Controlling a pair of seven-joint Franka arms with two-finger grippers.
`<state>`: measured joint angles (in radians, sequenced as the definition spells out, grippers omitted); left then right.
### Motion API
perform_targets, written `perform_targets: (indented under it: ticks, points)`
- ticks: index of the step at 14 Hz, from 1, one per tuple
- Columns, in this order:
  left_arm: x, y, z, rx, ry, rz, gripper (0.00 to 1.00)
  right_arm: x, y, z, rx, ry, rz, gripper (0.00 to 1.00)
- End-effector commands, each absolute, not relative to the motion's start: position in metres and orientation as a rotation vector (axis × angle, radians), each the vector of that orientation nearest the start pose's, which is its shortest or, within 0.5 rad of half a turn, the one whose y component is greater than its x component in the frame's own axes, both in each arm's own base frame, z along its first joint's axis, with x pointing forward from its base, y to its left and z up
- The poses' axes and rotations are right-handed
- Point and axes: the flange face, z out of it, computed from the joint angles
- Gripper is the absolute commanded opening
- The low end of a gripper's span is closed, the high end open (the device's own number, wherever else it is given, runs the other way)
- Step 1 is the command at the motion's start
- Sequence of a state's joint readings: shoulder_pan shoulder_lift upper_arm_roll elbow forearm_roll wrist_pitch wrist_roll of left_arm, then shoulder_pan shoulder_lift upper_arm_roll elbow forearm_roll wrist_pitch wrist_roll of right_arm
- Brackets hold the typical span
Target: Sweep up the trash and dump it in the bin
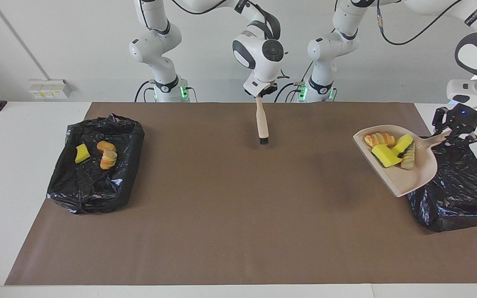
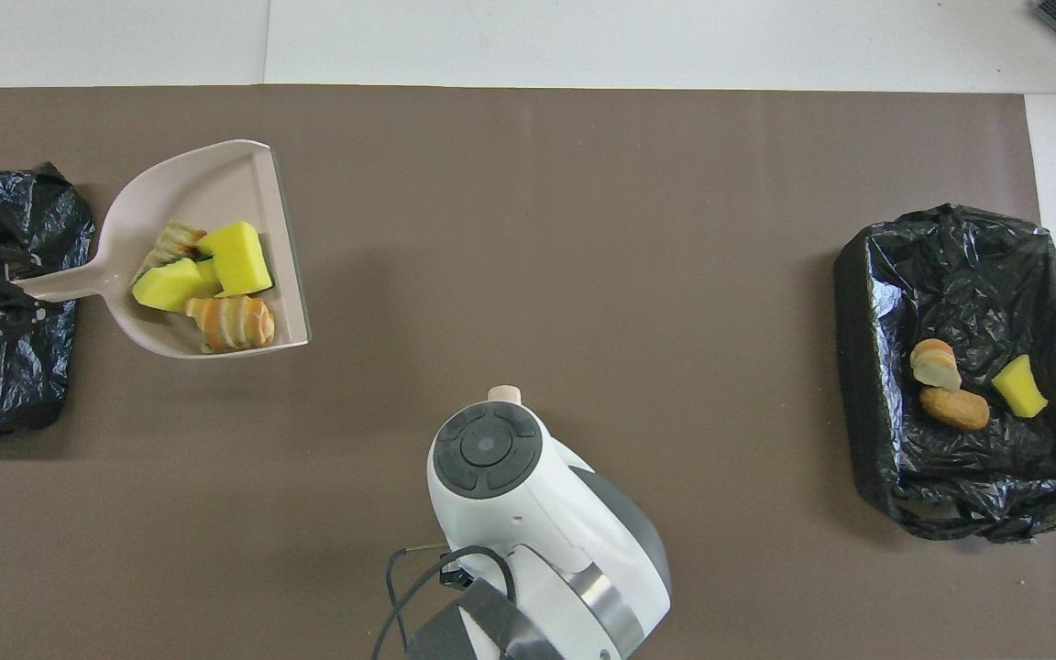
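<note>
facing view: left gripper [image 1: 454, 133], right of frame, is clamping the dustpan [image 1: 404, 182] handle above the near bin [image 1: 454, 194]; trash [image 1: 389, 155] is sitting loose, so a tilt risks early spill. right gripper [image 1: 260, 96] is clamping the brush [image 1: 262, 126], moving it.

overhead view: here too other bin [image 2: 959, 247] interior is showing fully; brush mostly hidden.

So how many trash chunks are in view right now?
7. Four lie in the dustpan: two yellow, two bread-like. Three sit in the bin: one yellow, two bread-like. Others may be hidden.
</note>
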<state>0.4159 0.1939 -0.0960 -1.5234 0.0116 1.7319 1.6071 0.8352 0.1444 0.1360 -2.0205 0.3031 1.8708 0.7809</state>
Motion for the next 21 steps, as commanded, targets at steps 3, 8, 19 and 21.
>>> perform_targets:
  ticks: [3, 8, 19, 21]
  points:
    - [0.602, 0.284, 0.56, -2.438, 1.854, 0.006, 0.0, 0.262, 0.463, 0.353, -3.096, -0.035, 0.674, 0.0]
    - [0.614, 0.353, 0.527, -2.36, 1.785, 0.093, 0.0, 0.245, 0.466, 0.337, -3.134, -0.059, 0.708, 0.0]
    - [0.635, 0.387, 0.542, -1.912, 1.82, 0.372, 0.0, 0.249, 0.462, 0.334, -3.147, -0.076, 0.703, 0.81]
    - [0.638, 0.384, 0.542, -1.819, 1.83, 0.437, 0.0, 0.25, 0.461, 0.333, -3.16, -0.08, 0.697, 1.0]
